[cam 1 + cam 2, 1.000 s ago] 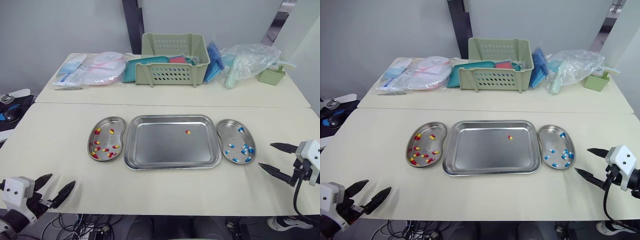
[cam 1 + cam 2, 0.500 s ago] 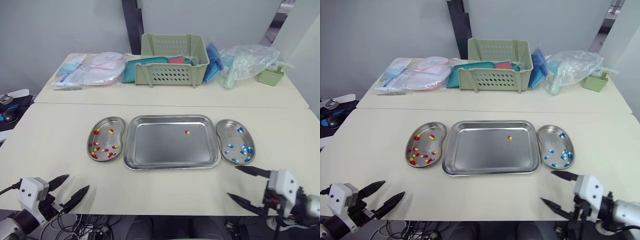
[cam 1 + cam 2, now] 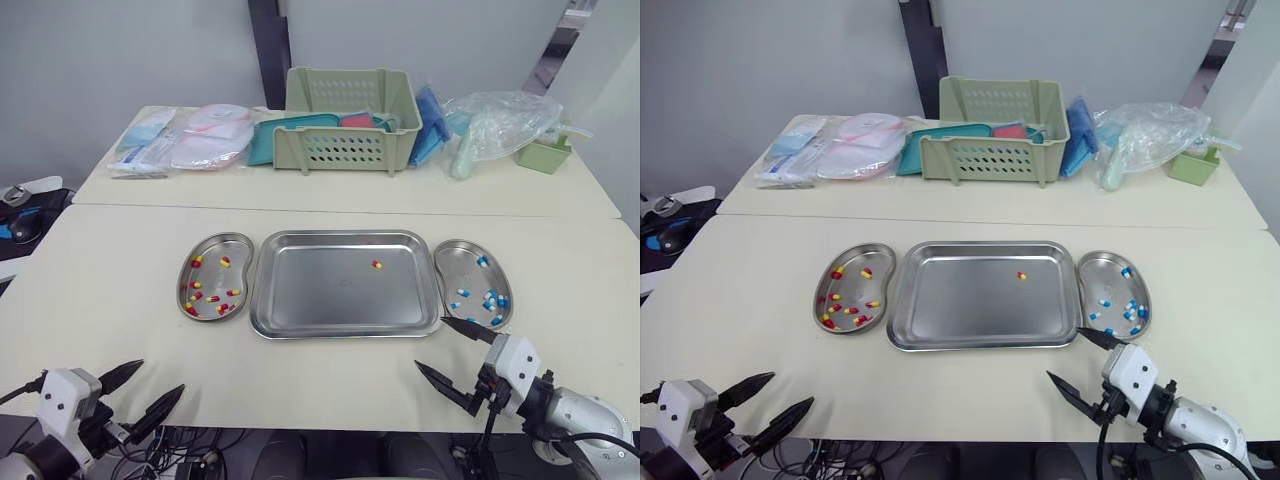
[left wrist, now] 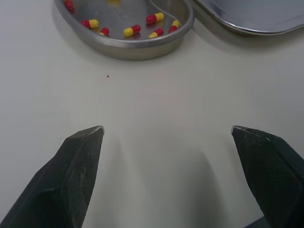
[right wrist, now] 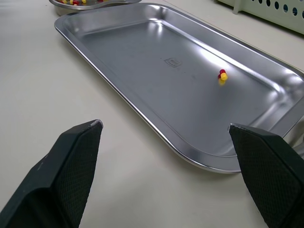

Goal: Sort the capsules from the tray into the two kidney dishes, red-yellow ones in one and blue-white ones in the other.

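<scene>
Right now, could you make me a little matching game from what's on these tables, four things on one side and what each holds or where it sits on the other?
Things:
1. tray
2. left kidney dish
3. right kidney dish
4. green basket

Descriptions:
A. holds blue-white capsules
B. stands on the far table
C. holds a single red-yellow capsule
D. holds several red-yellow capsules

Pairs: 1-C, 2-D, 3-A, 4-B.

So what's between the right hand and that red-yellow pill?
Just bare table, then the tray rim and shiny floor, up to the capsule. The right wrist view shows it.
</scene>
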Robot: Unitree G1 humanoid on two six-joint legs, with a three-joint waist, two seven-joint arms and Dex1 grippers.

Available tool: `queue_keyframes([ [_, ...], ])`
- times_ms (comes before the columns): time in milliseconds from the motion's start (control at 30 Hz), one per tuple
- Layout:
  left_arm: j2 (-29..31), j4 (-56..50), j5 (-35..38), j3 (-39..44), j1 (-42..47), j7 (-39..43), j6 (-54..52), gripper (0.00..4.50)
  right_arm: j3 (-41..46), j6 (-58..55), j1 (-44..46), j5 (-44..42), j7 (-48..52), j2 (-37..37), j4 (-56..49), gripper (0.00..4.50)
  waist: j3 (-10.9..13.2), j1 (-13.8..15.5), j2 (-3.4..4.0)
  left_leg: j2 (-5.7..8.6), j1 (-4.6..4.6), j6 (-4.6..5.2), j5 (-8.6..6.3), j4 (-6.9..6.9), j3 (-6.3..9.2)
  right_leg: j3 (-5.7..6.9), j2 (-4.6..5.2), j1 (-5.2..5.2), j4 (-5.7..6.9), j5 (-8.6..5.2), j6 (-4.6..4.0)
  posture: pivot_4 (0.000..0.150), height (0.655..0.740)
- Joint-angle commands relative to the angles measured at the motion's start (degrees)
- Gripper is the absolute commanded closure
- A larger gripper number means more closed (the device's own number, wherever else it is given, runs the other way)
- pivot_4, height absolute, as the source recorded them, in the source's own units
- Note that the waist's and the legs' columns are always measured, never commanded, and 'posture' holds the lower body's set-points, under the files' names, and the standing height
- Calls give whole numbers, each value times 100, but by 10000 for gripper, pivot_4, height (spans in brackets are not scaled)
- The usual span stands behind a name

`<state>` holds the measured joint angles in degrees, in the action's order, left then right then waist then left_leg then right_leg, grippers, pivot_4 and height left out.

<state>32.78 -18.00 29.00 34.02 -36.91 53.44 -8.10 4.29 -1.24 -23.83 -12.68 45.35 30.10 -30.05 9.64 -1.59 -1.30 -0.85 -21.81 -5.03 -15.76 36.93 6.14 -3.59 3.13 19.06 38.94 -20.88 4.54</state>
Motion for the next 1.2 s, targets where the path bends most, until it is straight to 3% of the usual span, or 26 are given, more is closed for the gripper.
queue_keyframes([
  [33, 277, -457, 110, -26, 158, 215, 105, 336, -12, 271, -85, -19, -95, -60, -17, 0, -3, 1, -4, 0, 0, 0, 0, 0, 1, 1, 0, 0, 0, 0, 0, 1500, 7400],
  [333, 609, -1171, 265, -993, 1244, 292, -288, 336, -114, 611, -312, 150, -410, -237, 60, 0, -2, -18, -1, 0, 2, 0, 0, 0, -1, -2, -1, 0, 3, 0, 0, 1500, 7400],
  [633, 897, -983, 304, -1883, 2628, 315, -776, 336, -150, 660, -545, 267, -707, -335, -84, 0, 4, -18, 12, 1, 1, 0, 0, 0, 1, -2, -2, 1, 4, 0, 0, 1500, 7400],
  [800, 770, -749, 300, -2411, 3444, 270, -1011, 336, -182, 625, -569, 293, -855, -361, -154, 0, 6, -18, 15, 2, 1, 0, 1, 0, 2, -1, -2, 2, 4, 0, 0, 1500, 7400],
  [933, 465, -224, -236, -3301, 4519, -98, -1320, 336, -283, 511, -556, 347, -999, -400, -265, 0, 7, -11, 19, 3, 1, 0, 1, 2, 3, 0, -2, 2, 7, 0, 0, 1500, 7400],
  [1100, 183, 457, -558, -3959, 5352, 120, -1279, 336, -368, 373, -521, 386, -1121, -410, -365, 0, 7, -27, 20, 5, -1, 0, 1, 3, 4, -2, -4, 6, 7, 1, 1, 1500, 7400],
  [1200, 23, 774, -701, -4293, 5848, 185, -1409, 5846, -391, 320, -526, 398, -1172, -412, -412, 0, 7, -20, 20, 5, -4, 0, 2, 4, 4, -2, -4, 8, 7, 1, 1, 1500, 7400],
])
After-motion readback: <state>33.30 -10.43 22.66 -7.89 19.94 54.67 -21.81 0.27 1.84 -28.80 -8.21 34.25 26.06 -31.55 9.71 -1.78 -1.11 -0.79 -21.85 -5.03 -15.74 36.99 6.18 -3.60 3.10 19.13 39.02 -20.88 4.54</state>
